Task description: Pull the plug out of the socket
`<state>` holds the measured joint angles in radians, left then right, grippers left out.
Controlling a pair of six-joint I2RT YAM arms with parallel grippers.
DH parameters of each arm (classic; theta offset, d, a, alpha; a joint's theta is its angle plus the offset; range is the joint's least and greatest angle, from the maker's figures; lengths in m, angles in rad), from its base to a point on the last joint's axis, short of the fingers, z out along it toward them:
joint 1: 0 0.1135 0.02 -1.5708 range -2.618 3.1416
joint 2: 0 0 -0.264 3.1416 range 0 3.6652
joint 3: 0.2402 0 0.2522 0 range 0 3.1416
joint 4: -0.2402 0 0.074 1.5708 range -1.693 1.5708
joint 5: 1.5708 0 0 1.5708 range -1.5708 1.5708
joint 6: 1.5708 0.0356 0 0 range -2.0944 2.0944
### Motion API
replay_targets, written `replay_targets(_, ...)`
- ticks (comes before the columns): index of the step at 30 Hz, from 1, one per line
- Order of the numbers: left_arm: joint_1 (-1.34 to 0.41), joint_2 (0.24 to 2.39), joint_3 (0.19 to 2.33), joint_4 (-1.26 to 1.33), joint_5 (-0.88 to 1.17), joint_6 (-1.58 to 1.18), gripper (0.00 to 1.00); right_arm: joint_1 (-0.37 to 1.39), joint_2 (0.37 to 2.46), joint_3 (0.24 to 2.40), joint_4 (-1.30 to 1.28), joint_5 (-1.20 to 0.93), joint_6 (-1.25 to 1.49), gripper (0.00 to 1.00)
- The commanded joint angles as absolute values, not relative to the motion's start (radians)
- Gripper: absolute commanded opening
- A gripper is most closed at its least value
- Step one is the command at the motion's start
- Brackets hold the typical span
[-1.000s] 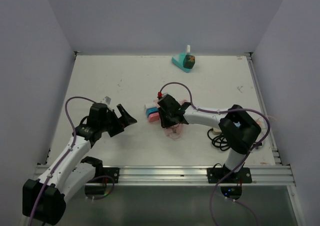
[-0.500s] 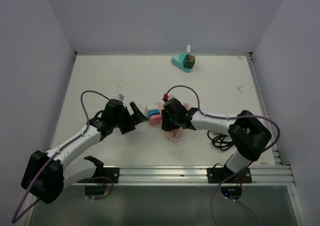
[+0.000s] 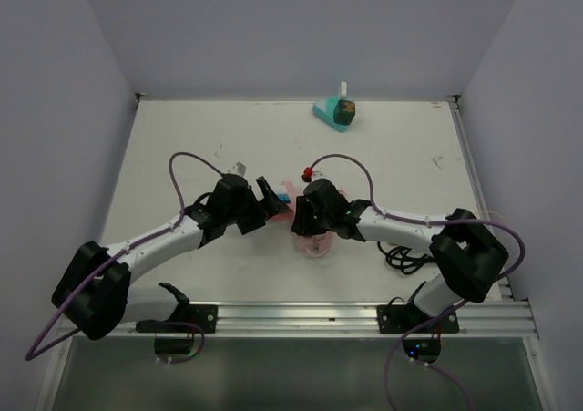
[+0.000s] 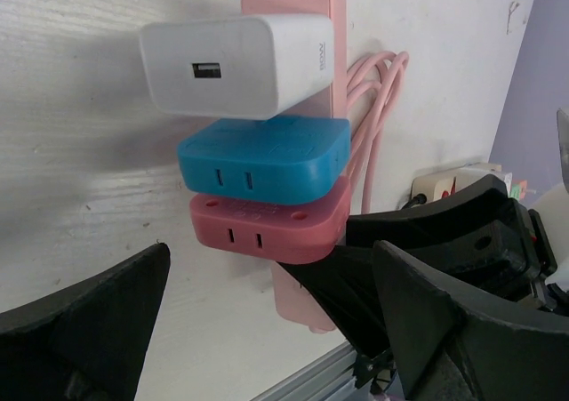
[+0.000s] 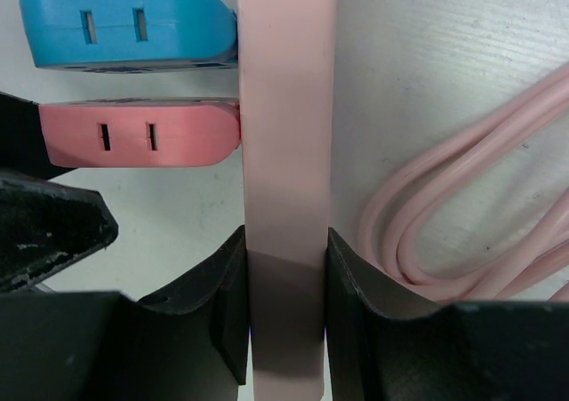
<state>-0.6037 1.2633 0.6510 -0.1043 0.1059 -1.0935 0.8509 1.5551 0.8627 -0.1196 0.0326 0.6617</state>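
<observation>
A pink power strip (image 5: 284,108) lies on the white table with three plugs in its side: white (image 4: 236,63), blue (image 4: 262,156) and pink (image 4: 267,228). My right gripper (image 5: 284,268) is shut on the near end of the strip, one finger on each long side. My left gripper (image 4: 271,268) is open, its fingers spread wide just in front of the pink plug and touching none of the plugs. In the top view the left gripper (image 3: 271,197) and the right gripper (image 3: 305,218) almost meet at mid table, with the blue plug (image 3: 286,195) between them.
The strip's coiled pink cable (image 5: 444,214) lies right of the strip. A teal object (image 3: 333,112) stands at the back edge. A black cable (image 3: 405,256) lies by the right arm's base. A metal rail (image 3: 301,315) runs along the near edge.
My left arm has swung right across the table and its open gripper has come up to the plugs. My right gripper has stayed shut on the strip, shifting only slightly.
</observation>
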Motion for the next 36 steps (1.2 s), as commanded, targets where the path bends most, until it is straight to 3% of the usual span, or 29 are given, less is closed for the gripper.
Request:
replay_targets(1,-0.617,1.273,0.689,-0.023,0.037,-1.137,0.99,0.857,1.483,0.862,-0.006,0.015,0.704,0.00)
replay_targets(17,-0.655,1.348,0.687,0.047,-0.018,-1.149,0.97,0.857,1.474,0.830,0.072,-0.025,0.746,0.00)
replay_targets(21,-0.658,1.359,0.690,0.069,-0.025,-1.146,0.90,0.858,1.467,0.825,0.075,-0.020,0.747,0.00)
replay_targets(27,-0.661,1.350,0.681,0.081,-0.047,-1.147,0.74,0.857,1.459,0.812,0.080,-0.014,0.742,0.00)
replay_targets(33,-0.661,1.316,0.650,0.104,-0.069,-1.175,0.48,0.857,1.448,0.782,0.089,-0.003,0.753,0.00)
replay_targets(36,-0.660,1.299,0.646,0.101,-0.067,-1.186,0.30,0.857,1.451,0.775,0.080,0.029,0.759,0.00)
